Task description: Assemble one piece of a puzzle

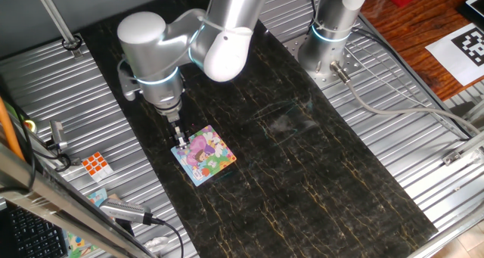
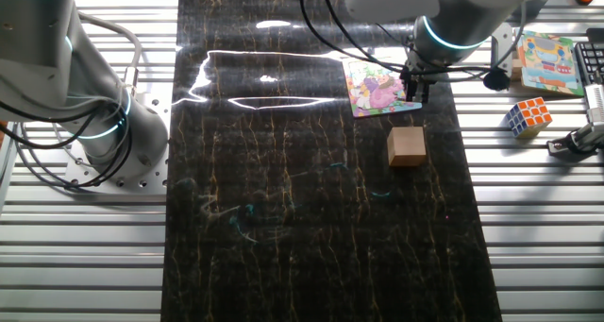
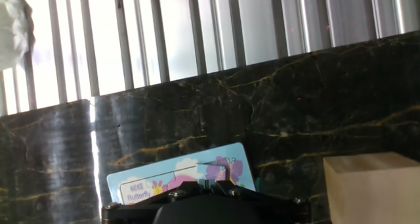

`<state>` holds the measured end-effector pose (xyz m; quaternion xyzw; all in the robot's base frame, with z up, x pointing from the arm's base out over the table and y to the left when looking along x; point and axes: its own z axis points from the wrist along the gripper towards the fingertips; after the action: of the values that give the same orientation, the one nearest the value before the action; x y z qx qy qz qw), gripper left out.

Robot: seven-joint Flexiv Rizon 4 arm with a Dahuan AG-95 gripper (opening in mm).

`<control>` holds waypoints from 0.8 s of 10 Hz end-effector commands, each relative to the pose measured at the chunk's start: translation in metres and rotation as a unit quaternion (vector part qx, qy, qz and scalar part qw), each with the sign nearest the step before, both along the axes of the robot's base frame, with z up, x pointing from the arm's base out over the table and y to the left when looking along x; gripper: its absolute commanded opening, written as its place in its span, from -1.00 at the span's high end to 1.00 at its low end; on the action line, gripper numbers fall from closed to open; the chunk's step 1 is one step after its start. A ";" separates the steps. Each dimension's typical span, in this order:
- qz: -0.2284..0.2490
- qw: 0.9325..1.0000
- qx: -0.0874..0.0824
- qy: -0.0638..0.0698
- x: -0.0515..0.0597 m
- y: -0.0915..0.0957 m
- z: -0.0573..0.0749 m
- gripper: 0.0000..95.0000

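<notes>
Big dark marble-look tabletop [image 1: 318,152] w/ gold veins runs between ribbed metal side panels; silver-white Flexiv arm [image 1: 189,46] leans in from approx 12 o'clock in one fixed view. Small square flat picture puzzle [image 1: 206,155], pink-purple cartoon w/ green + yellow patches and light blue edge, lies flat on the marble, rotated so a corner points to 6 o'clock. Plain tan wooden block [image 2: 407,145] sits just off the puzzle, at approx 5 o'clock from it in the other fixed view. Orange-and-white cube [image 1: 95,164] rests on the ribbed panel, well apart. Black two-finger gripper [image 1: 181,141] hangs vertical right at the puzzle's edge, the 10 o'clock side in one fixed view; key relation: puzzle lies directly under and slightly toward 4 o'clock from the fingertips, so the coming move looks like a short straight press down, prob. Tiny pale purple-pink piece: can't pick it out in any view; may be at the fingertips or already seated, can't tell. Gripper state: fingers look close together, but pinching vs merely closed not discernible — can't tell. Readable text: "Butterfly" on the puzzle's blue edge in hand view; smaller line above it illegible.
</notes>
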<state>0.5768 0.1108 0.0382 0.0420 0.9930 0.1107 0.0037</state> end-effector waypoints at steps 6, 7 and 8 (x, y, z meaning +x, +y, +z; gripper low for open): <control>0.024 1.000 0.002 0.010 0.000 0.000 0.000 1.00; 0.022 1.000 0.002 0.010 0.000 0.000 0.000 1.00; 0.022 1.000 0.002 0.010 0.000 0.000 0.000 1.00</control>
<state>0.5780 0.1139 0.0368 0.0238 0.9931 0.1145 -0.0099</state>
